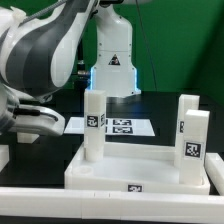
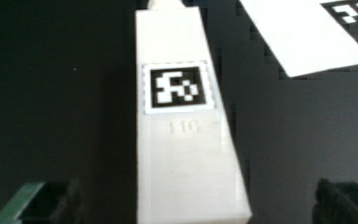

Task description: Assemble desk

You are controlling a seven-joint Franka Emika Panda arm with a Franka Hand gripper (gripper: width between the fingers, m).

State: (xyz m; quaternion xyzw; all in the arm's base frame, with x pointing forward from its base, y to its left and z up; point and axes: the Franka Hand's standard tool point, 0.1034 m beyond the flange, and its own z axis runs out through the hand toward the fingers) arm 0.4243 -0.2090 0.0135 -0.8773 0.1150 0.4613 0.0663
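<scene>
A: Exterior view, item one: tabletop point(image 1: 110, 172), white, rectangular, raised rim, lying flat on the black table point(image 1: 45, 140). One small marker tag point(image 1: 134, 188) shows on its near rim

B: Legs?

A: Three standing upright in the tabletop. First leg point(image 1: 94, 125) at the corner towards the exterior view's left, tag on its face. Second leg point(image 1: 193, 148) at the near corner towards the exterior view's right, tag on its face. Third leg point(image 1: 186, 118) just behind the second, also tagged

B: Anything beyond the tabletop?

A: Marker board point(image 1: 115, 126), flat on the table behind the tabletop, partly hidden by the first leg. Robot base point(image 1: 113, 58) further back, white, with a warning triangle. Arm point(image 1: 45, 50), bulky, grey and white, above the black table, off the tabletop's side towards the exterior view's left

B: Wrist view entry?

A: One white leg point(image 2: 185, 130), square-section, tag on its face, with a faint embossed number under the tag. A corner of the marker board point(image 2: 318, 35) lies beyond it on the black table

B: Pincer state?

A: Gripper point(image 2: 190, 200) released, jaws spread wide. One dark fingertip point(image 2: 30, 200) each side of the leg, both apart from it, nothing grasped
</scene>
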